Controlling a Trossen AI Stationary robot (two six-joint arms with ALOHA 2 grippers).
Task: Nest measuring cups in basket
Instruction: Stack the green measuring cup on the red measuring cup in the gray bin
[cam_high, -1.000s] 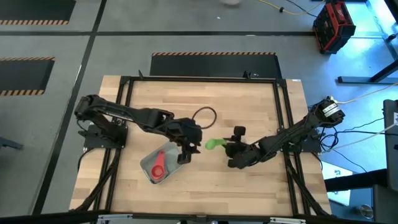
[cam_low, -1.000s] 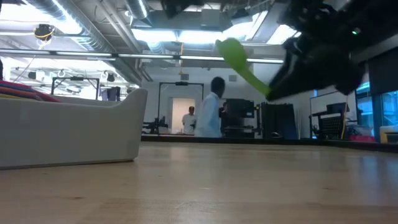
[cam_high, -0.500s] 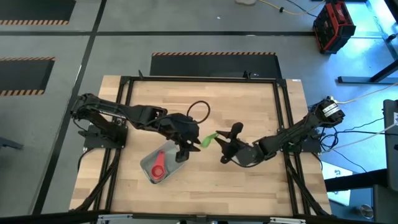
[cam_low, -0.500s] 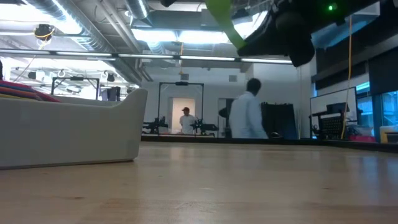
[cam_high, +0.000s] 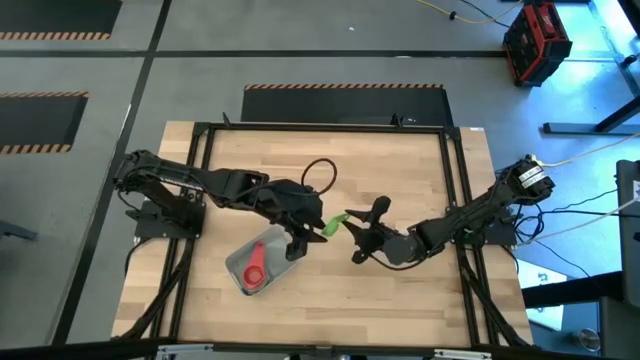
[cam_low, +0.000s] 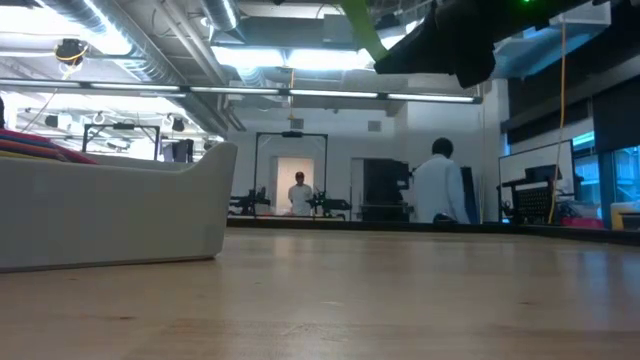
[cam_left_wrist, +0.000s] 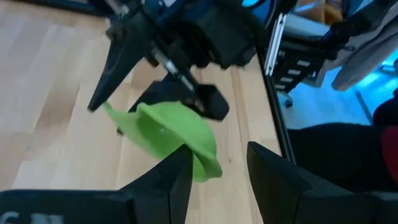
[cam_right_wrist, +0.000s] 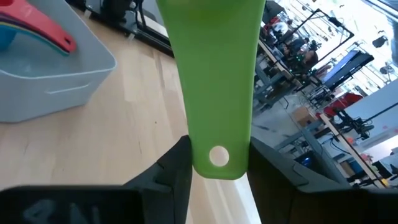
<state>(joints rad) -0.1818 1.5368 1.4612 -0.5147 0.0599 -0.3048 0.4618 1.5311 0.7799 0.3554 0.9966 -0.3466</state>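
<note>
Green cup mid-handover above the table, held by the right gripper, left gripper closing in.

The right gripper (cam_high: 352, 240) grips the green cup (cam_high: 334, 224) by its flat handle, the two fingers (cam_right_wrist: 177, 171) pressed against the handle's sides near its hanging hole. The cup is raised off the table, bowl toward the left gripper (cam_high: 308, 228), whose fingers (cam_left_wrist: 175, 177) stand slightly apart on either side of the bowl's rim without visibly clamping it. The basket (cam_high: 238, 262) sits near, below the left gripper, with the red cup (cam_high: 255, 265) on top of the stack inside. Risk, as judged: if the right gripper lets go before the left has a firm hold on the rim, the cup will drop to the table short of the basket; a rim-only grip may also let the cup swing or slip.
</note>
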